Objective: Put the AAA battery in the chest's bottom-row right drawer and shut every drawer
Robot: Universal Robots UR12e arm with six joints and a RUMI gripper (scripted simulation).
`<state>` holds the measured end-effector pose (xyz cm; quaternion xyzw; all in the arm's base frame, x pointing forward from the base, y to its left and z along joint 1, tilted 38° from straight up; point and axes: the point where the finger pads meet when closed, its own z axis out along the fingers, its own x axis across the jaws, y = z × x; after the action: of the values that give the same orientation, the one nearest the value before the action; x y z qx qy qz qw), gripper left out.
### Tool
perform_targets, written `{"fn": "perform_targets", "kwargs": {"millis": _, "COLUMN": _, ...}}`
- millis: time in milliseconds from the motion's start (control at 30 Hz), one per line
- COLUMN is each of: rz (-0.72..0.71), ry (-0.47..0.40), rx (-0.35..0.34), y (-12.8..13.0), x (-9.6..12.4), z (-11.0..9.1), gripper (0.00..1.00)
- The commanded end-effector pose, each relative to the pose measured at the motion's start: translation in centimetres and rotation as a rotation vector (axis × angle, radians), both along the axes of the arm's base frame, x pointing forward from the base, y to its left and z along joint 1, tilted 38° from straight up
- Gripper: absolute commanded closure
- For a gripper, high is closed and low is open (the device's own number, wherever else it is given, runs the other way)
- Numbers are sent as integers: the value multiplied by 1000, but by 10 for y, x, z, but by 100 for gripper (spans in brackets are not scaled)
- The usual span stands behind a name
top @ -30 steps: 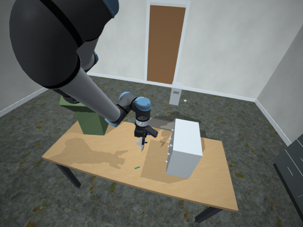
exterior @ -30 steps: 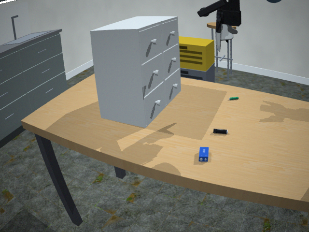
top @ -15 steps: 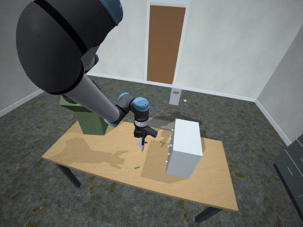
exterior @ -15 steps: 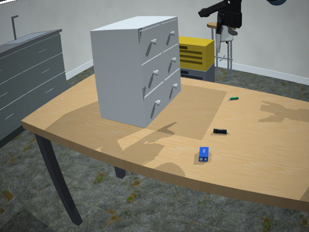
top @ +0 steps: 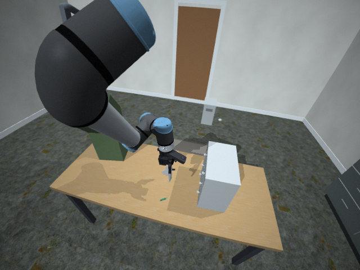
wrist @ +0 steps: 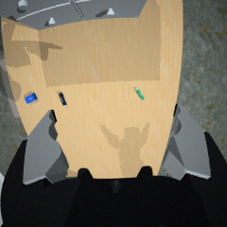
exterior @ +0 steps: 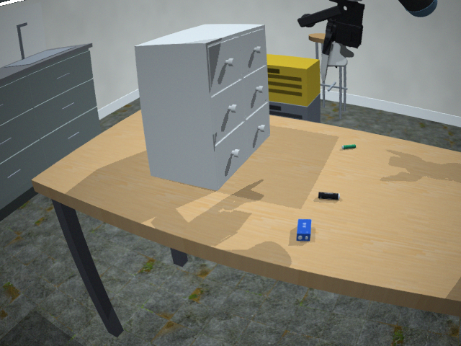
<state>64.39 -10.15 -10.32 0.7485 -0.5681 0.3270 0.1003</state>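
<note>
The AAA battery, I'd say the slim green one [top: 163, 198] [exterior: 348, 146] [wrist: 139, 93], lies on the surface, below and ahead of the hand [top: 170, 175] [exterior: 330, 72] [wrist: 113, 107], right of centre in the wrist view. Hand's wide open, nothing in it! Best to centre over it now, turn the fingers across its length, and descend straight, closing low and gently. Black battery [exterior: 328, 195] [wrist: 62, 98] and blue nine-volt [exterior: 303, 230] [wrist: 30, 97] sit off to the left; chest [top: 222, 162] [exterior: 178, 112] [wrist: 95, 9] further ahead, drawers apparently shut.
</note>
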Motion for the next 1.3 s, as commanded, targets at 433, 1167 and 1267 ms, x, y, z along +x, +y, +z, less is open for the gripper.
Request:
{"fn": "perform_targets", "kwargs": {"millis": 433, "rz": 132, "ry": -171, "rx": 30, "y": -7, "x": 22, "z": -14, "gripper": 0}}
{"fn": "perform_targets", "kwargs": {"millis": 1167, "rz": 332, "ry": -434, "rx": 75, "y": -19, "x": 58, "z": -35, "gripper": 0}}
{"fn": "perform_targets", "kwargs": {"millis": 1267, "rz": 351, "ry": -459, "rx": 79, "y": -20, "x": 61, "z": -37, "gripper": 0}}
